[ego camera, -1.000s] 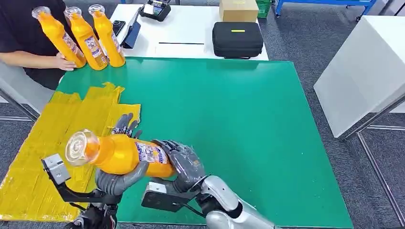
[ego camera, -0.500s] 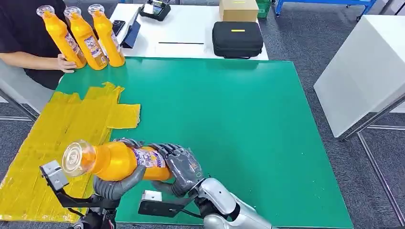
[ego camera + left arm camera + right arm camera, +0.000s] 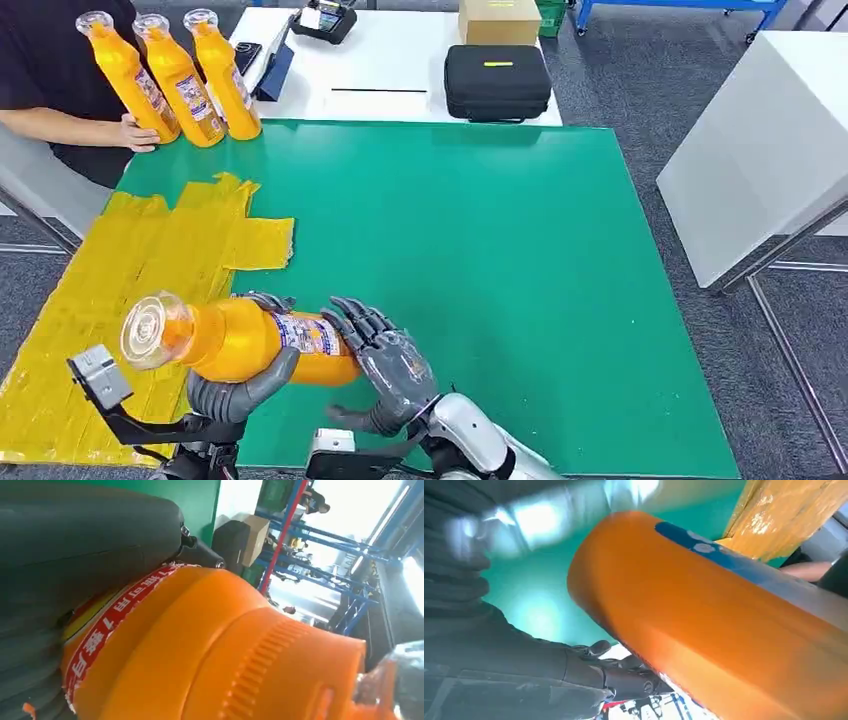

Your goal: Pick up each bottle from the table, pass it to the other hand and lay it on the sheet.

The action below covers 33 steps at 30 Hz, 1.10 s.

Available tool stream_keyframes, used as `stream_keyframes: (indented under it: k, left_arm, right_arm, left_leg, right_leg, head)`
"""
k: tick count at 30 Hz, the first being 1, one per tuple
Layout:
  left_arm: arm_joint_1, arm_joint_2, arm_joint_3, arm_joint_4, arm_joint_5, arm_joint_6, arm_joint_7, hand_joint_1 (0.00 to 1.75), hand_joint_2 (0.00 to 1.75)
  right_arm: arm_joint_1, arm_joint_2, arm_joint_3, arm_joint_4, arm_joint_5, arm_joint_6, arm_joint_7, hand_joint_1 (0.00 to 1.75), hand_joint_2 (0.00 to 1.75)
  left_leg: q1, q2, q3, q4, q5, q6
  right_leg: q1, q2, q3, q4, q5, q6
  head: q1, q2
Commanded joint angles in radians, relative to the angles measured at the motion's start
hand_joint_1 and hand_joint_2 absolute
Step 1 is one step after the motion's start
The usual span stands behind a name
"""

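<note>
An orange bottle (image 3: pixel 255 342) with a clear cap and a blue-and-red label lies sideways in the air over the near edge of the green table (image 3: pixel 500 270). My left hand (image 3: pixel 238 390) grips it from below around the middle; the left wrist view has the bottle (image 3: pixel 200 645) pressed against that hand (image 3: pixel 75 540). My right hand (image 3: pixel 392 365) is at the bottle's base with its fingers spread and lifted off it. The right wrist view shows the bottle's base (image 3: pixel 704 630) just clear of the right hand (image 3: pixel 474 645). The yellow sheet (image 3: pixel 130 260) lies on the table's left side.
Three more orange bottles (image 3: pixel 180 70) stand tilted at the far left corner, steadied by a seated person's hand (image 3: pixel 135 132). Beyond the green table a white table carries a black case (image 3: pixel 497 82) and a cardboard box (image 3: pixel 499 20). Another white table (image 3: pixel 760 150) stands to the right.
My right hand has loosened its grip on the bottle's base and spread its fingers. The bottle, held by my left hand, has sunk slightly and shifted left.
</note>
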Motion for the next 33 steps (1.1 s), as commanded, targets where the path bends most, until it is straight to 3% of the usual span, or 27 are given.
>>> stream_keyframes:
  k: [1,4,10,12,15,19,21,24,33]
  left_arm:
    - [0.018,0.025,0.04,-0.041,-0.01,0.006,-0.019,1.75,1.75]
    - [0.027,0.022,0.051,-0.047,-0.019,0.015,-0.028,1.75,1.75]
    - [0.139,0.004,0.182,-0.137,-0.234,0.208,-0.112,1.75,1.75]
    - [0.15,0.0,0.24,-0.114,-0.506,0.365,-0.133,1.75,1.75]
    - [0.132,-0.005,0.298,-0.044,-0.824,0.576,-0.146,1.75,1.75]
    - [0.095,-0.052,0.353,0.076,-1.079,0.576,-0.117,1.75,1.75]
    - [0.067,-0.045,0.341,0.135,-1.182,0.576,-0.066,1.75,1.75]
    - [-0.002,-0.028,0.319,0.244,-1.266,0.576,0.016,1.75,1.75]
    - [-0.02,-0.029,0.32,0.265,-1.269,0.576,0.018,1.75,1.75]
  right_arm:
    - [0.139,-0.092,-0.103,-0.116,0.018,-0.077,-0.01,0.0,0.0]
    - [0.161,-0.095,-0.122,-0.14,0.019,-0.094,-0.008,0.0,0.0]
    - [0.47,-0.244,-0.286,-0.526,0.034,-0.27,0.046,0.0,0.0]
    - [0.533,-0.211,-0.286,-0.647,0.071,-0.282,0.106,0.0,0.0]
    - [0.519,-0.227,-0.289,-0.733,0.085,-0.257,0.158,0.0,0.0]
    - [0.5,-0.215,-0.415,-0.736,-0.012,-0.209,0.073,0.0,0.0]
    - [0.509,-0.211,-0.462,-0.742,-0.062,-0.196,0.019,0.0,0.0]
    - [0.527,-0.216,-0.489,-0.755,-0.103,-0.175,-0.02,0.0,0.0]
    - [0.533,-0.212,-0.489,-0.756,-0.102,-0.176,-0.023,0.0,0.0]
  left_leg:
    - [0.0,-0.006,0.005,0.0,-0.002,0.001]
    - [0.0,-0.002,0.003,0.0,-0.002,0.001]
    - [0.0,-0.007,0.003,0.001,-0.003,0.001]
    - [-0.001,-0.006,0.002,0.001,-0.004,0.001]
    - [-0.001,-0.003,0.003,0.002,-0.007,0.001]
    - [-0.001,-0.002,0.001,-0.001,-0.004,0.0]
    - [-0.001,-0.004,0.004,-0.001,-0.004,0.0]
    - [-0.001,-0.003,0.004,-0.002,-0.004,0.0]
    - [-0.001,-0.003,0.008,-0.001,-0.004,0.002]
  right_leg:
    - [0.001,-0.006,0.008,-0.001,-0.004,-0.006]
    - [0.0,-0.001,0.005,0.0,-0.002,-0.004]
    - [0.001,-0.007,0.006,0.0,-0.005,-0.005]
    - [0.0,-0.006,0.005,0.002,-0.006,-0.005]
    - [0.0,-0.002,0.005,0.003,-0.006,-0.007]
    - [0.0,-0.001,0.001,-0.001,-0.002,-0.003]
    - [-0.001,-0.003,0.001,0.0,-0.004,-0.004]
    - [-0.001,-0.003,-0.005,-0.002,-0.007,-0.003]
    - [0.0,-0.003,0.01,-0.001,-0.004,-0.002]
  head:
    - [0.0,0.0]
    - [0.0,0.0]
    - [0.0,0.0]
    - [0.0,0.0]
    - [0.0,0.0]
    - [0.0,0.0]
    - [0.0,0.0]
    - [0.0,0.0]
    - [0.0,0.0]
